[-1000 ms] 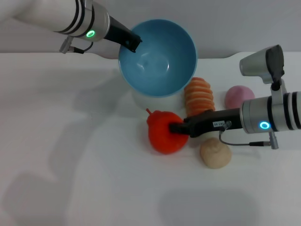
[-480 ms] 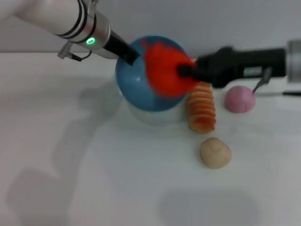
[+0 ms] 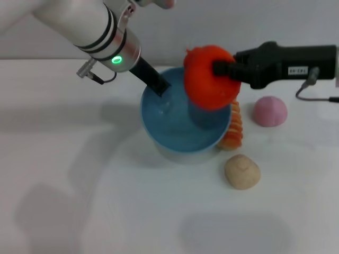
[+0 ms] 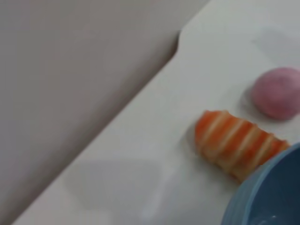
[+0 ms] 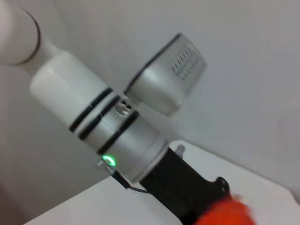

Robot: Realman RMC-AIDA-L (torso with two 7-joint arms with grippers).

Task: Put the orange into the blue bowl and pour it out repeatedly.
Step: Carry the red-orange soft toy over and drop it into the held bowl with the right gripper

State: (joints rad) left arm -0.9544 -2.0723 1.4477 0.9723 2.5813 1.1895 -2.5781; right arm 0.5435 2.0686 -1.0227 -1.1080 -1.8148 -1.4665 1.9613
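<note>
Over the far right rim of the blue bowl is where my right gripper has the orange at the moment, fingers clamped into its right side, fruit up in the air and clear of the bowl's floor. My left gripper is pinched on the bowl's far left rim, holding it up above the white surface. So I'd say we're at the drop-it-in step. My thinking: slide the orange a bit further toward the middle of the bowl before letting go, since it's hanging close to the edge and a soft toy like that could catch the lip and roll off toward the striped roll tucked just behind the bowl on the right. Lower it some too, and keep the left side's hold steady so the bowl doesn't tip when it lands. The beige ball and pink dome sit off to the right, out of the way.
</note>
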